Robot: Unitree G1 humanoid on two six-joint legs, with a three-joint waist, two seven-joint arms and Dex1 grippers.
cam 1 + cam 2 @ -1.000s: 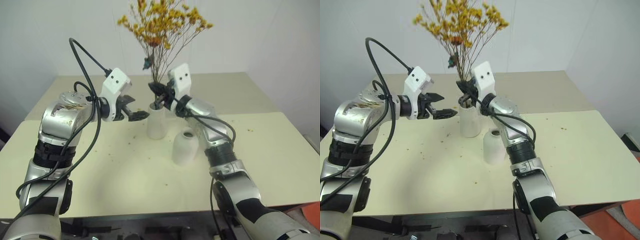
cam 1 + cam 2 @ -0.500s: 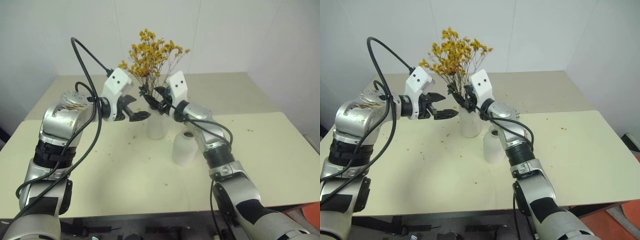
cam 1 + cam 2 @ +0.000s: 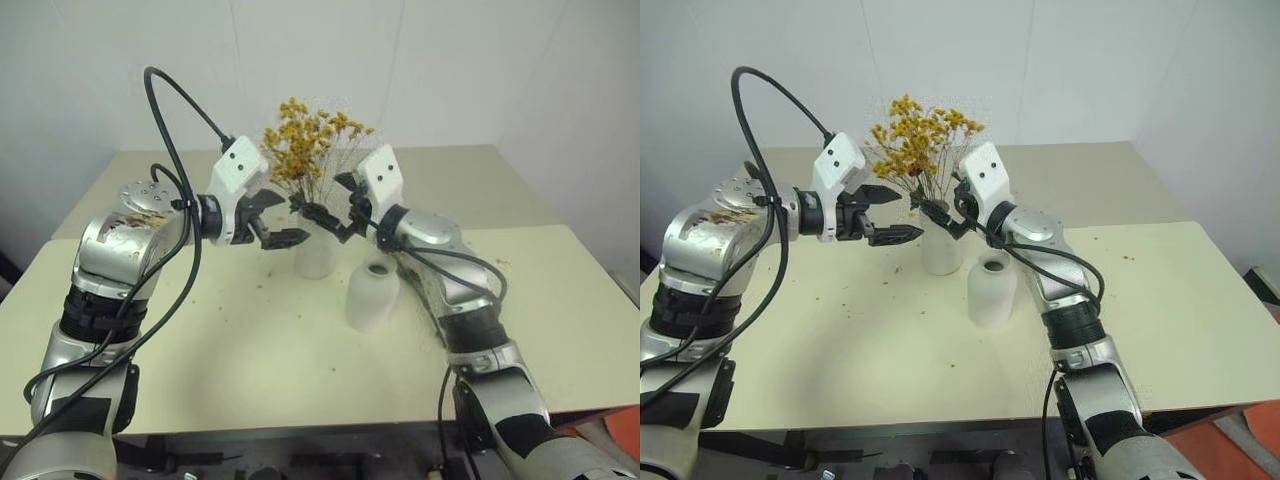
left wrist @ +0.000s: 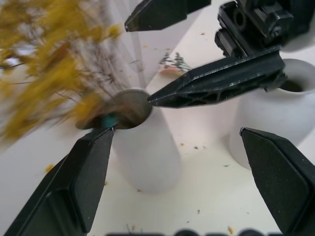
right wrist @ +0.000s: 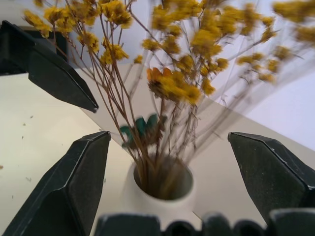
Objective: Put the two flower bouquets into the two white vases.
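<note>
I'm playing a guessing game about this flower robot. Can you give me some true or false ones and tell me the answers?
1. The yellow flowers stand in the tall white vase. True.
2. The right hand is squeezing the stems. False: its fingers are spread open, beside the stems.
3. The round vase has flowers in it. False: its mouth looks empty.
4. Both vases stand upright on the table. True.
5. The left hand is holding a vase. False: it is open and holds nothing.
</note>
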